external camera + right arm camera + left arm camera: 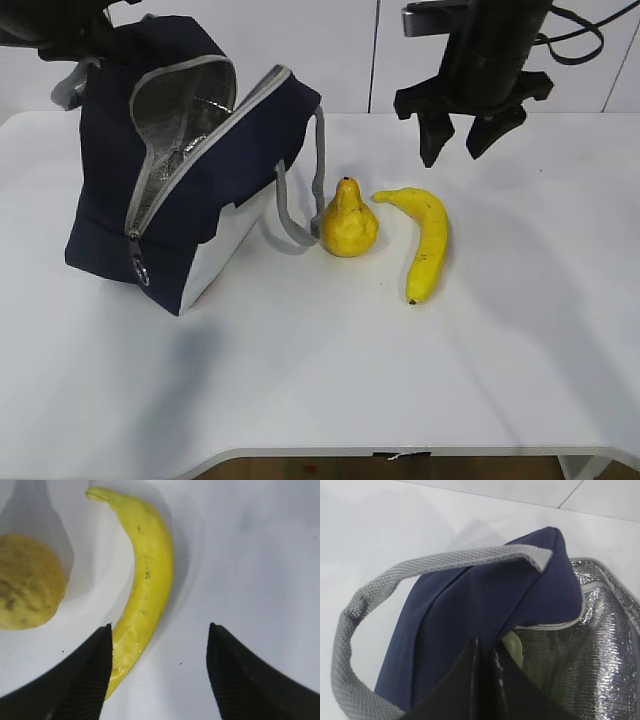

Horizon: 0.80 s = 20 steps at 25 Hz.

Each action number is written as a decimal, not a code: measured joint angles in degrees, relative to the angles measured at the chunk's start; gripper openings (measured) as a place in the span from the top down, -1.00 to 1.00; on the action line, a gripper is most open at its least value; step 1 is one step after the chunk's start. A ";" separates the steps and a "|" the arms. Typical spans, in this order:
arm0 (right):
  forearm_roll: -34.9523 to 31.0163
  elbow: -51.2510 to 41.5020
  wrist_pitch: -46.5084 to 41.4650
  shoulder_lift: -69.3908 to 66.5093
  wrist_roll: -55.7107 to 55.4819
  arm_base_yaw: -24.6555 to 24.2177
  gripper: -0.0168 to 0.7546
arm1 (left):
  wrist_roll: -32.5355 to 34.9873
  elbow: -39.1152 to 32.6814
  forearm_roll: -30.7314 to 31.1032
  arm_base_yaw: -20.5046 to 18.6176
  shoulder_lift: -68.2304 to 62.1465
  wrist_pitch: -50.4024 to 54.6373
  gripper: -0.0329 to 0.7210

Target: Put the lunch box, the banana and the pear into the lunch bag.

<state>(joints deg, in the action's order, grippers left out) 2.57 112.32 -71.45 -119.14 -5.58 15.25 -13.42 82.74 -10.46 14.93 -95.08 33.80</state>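
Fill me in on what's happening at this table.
The left pincer is shut on the flap of the open bag, holding it open; something pale green shows inside. The right pincer hangs open above the banana, which lies on the table beside the pear.

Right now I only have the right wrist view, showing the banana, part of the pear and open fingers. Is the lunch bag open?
Observer: Yes. The lunch bag stands tilted beyond the pear, on the side away from the banana. Its zipper is undone and the silver lining shows.
Operator: What is keeping it open?
Observer: The left gripper is shut on the bag's navy top flap.
Operator: Anything inside yet?
Observer: The left wrist view shows a pale green bit, apparently the lunch box, just inside the opening.
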 joint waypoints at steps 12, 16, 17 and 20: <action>0.39 -0.11 0.44 -6.44 -0.57 -1.22 -0.27 | 0.00 0.00 0.00 0.00 0.00 0.07 0.92; 0.43 -0.20 1.15 -8.62 -0.57 -1.22 -0.27 | 0.00 0.00 0.00 0.00 0.00 0.07 0.92; 0.10 -0.20 1.82 -9.05 -0.61 -1.22 -0.27 | 0.00 0.00 0.00 0.00 0.00 0.07 0.92; -0.64 -0.20 2.62 -10.02 -1.11 -1.22 -0.27 | 0.00 0.00 0.00 0.00 0.00 0.07 0.92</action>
<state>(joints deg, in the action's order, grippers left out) 1.93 112.12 -68.83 -129.16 -6.69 14.02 -13.42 82.74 -10.46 14.93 -95.08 33.88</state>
